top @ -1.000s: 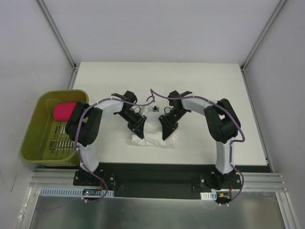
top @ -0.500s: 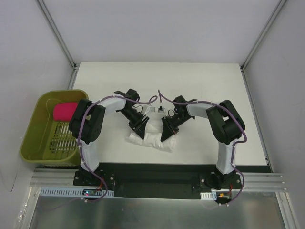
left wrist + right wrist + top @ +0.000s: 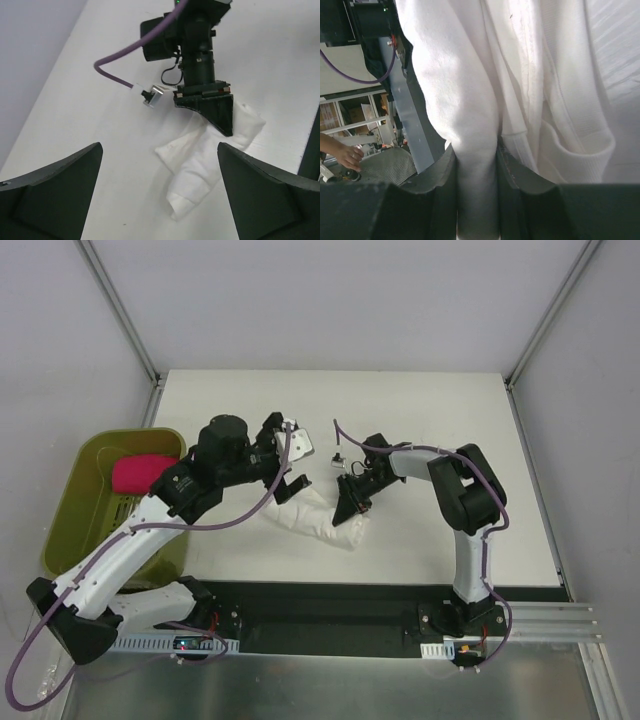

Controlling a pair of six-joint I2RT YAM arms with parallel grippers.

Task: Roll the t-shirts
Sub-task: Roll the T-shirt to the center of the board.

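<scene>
Only seen wrist-side, right end effector pinching t-shirt, left end effector wide, empty

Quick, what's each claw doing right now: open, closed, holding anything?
Left claw: open, holding nothing.
Right claw: closed on a fold of the white t-shirt.
</scene>
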